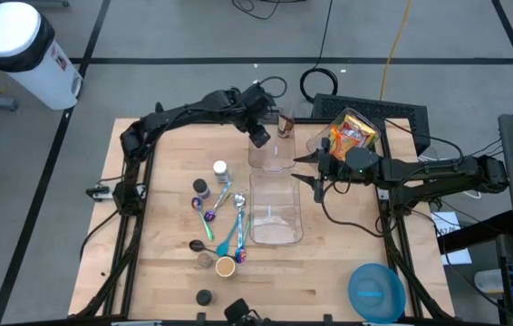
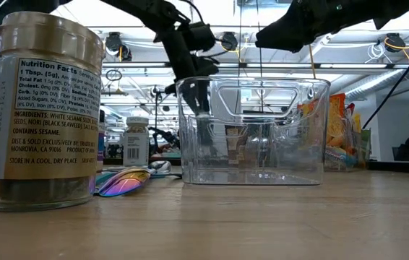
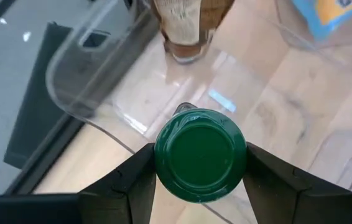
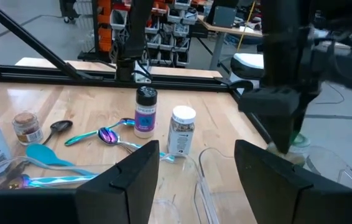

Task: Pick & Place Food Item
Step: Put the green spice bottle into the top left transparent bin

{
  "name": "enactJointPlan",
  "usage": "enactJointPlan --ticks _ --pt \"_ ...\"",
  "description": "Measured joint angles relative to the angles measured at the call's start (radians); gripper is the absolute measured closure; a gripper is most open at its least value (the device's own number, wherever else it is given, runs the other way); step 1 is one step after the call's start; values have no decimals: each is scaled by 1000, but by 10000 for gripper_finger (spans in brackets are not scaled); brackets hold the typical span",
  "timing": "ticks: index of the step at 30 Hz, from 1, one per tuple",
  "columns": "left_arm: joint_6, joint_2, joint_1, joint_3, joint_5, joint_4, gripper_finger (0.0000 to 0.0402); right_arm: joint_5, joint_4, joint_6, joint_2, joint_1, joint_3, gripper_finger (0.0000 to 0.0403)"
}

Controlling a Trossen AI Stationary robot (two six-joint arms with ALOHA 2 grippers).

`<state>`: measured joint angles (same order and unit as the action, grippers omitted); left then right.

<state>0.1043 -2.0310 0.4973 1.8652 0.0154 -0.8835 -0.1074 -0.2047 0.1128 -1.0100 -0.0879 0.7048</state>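
Observation:
My left gripper (image 1: pixel 259 136) is at the far middle of the table, shut on a small jar with a round green lid (image 3: pixel 199 154). It hovers over the far clear bin (image 1: pixel 270 156), whose rim and floor (image 3: pixel 101 81) show under the jar. A brown labelled jar (image 3: pixel 188 25) stands in the far end of that bin. A second clear bin (image 1: pixel 276 210) lies nearer. My right gripper (image 4: pixel 194 186) hangs level at the right of the bins (image 1: pixel 315 167), open, with nothing between its fingers. My left gripper pinches the green-lidded jar between its two fingers, one on each side of the lid's edge (image 3: pixel 158 163). The fingers slant down from above. The jar is lifted clear over the clear bin, lid toward the wrist; its body is hidden under the lid.
Spice jars (image 1: pixel 220 169), coloured measuring spoons (image 1: pixel 225 213) and small jars lie left of the bins. A clear tub with snack bags (image 1: pixel 352 136) stands at the far right, a blue bowl (image 1: pixel 376 292) at the near right. A large sesame jar (image 2: pixel 42 108) stands near the front edge.

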Motion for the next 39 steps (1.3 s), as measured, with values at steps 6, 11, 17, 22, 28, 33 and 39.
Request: enactJointPlan --ticks 6,11,17,22,28,33,39 --pt "9 -11 -30 0 -69 -80 199 0 2 0 0 0 0 202" --pt "3 -1 -78 0 -68 -141 199 0 11 -1 0 0 0 202" --pt "-22 -1 -137 0 -68 -135 199 0 12 -19 0 0 0 202" --pt "-32 -1 -158 -1 -60 -118 199 0 12 -22 0 0 0 202" --pt "-31 -1 -158 -48 -56 -100 199 0 12 -22 0 0 0 202" --pt "-31 -3 -158 -80 -56 -91 199 0 13 -21 0 0 0 202" --pt "-31 -3 -158 -98 -56 -76 199 0 13 -20 0 0 0 202"
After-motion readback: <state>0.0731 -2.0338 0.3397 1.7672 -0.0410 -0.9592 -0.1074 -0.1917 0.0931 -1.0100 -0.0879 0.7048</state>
